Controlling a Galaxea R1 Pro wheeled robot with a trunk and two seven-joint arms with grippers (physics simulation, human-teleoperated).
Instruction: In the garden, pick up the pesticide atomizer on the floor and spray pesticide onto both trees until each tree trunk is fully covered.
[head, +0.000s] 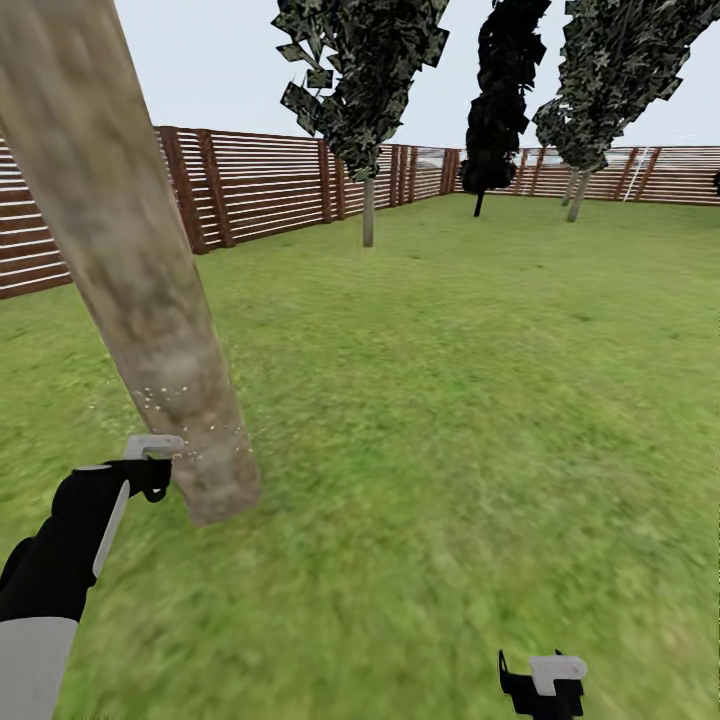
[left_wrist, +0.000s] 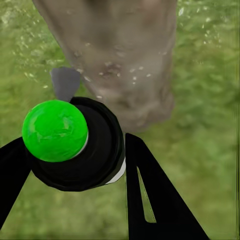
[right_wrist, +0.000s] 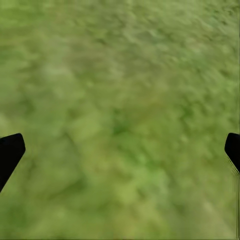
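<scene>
Left end effector (left_wrist: 75, 150) clamped on the pesticide atomizer (left_wrist: 75, 145), black body with green cap, nozzle aimed at the tree trunk (head: 140, 270) just beside it. White pesticide (head: 190, 440) specks dot the trunk's lower part and the lawn (head: 450, 420) near its base. Brown slat fence (head: 260, 185) behind the trunk; further trees (head: 365, 90) well beyond the trunk by the fence. Right end effector (right_wrist: 120, 150) spread wide, holding nothing, over grass well right of the trunk.
</scene>
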